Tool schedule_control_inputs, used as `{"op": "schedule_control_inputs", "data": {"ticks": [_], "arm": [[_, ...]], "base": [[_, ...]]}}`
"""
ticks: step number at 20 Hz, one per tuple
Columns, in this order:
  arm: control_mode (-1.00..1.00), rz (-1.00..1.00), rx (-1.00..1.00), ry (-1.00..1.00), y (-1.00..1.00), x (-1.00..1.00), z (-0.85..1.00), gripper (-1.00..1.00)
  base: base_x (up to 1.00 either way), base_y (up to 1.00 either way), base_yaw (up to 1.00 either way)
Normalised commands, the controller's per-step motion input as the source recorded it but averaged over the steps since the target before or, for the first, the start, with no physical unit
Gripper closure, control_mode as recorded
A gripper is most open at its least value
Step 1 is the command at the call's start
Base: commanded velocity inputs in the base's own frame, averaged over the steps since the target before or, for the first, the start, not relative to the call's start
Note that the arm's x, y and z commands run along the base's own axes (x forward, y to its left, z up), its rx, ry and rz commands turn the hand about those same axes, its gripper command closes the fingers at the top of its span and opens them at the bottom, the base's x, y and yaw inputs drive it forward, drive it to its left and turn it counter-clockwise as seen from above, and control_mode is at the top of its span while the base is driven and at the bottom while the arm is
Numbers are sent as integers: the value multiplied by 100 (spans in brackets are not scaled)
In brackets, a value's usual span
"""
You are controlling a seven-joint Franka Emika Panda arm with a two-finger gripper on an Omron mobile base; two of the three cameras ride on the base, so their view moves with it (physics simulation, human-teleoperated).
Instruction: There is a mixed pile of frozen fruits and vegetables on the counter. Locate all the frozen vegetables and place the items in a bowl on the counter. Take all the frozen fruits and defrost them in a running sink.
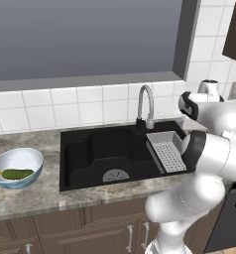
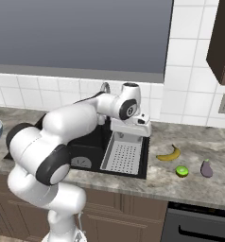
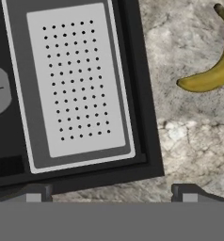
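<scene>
Yellow banana [image 3: 209, 75] runs off my hand view's right edge, lying on the surface [image 3: 189, 141]. My pincer [image 3: 111, 194] stands apart, empty, over the sink [image 3: 142, 117] rim. Its tips barely show.

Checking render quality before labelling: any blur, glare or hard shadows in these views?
Left base view: sharp, flat light, a soft sheen inside the bowl. Right base view: only a faint shadow under the banana. Hand view: crisp; counter speckle looks slightly smeared up close.

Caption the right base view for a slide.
Open gripper above the sink's perforated tray; banana, lime and eggplant wait on the counter.
</scene>
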Motion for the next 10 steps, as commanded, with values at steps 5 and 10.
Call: {"op": "schedule_control_inputs", "data": {"ticks": [5,10], "arm": [[-100,0,0,5,-20,10,-1,-100],[-100,0,0,3,-21,13,-5,-100]], "base": [[0,0,0],[0,0,0]]}}
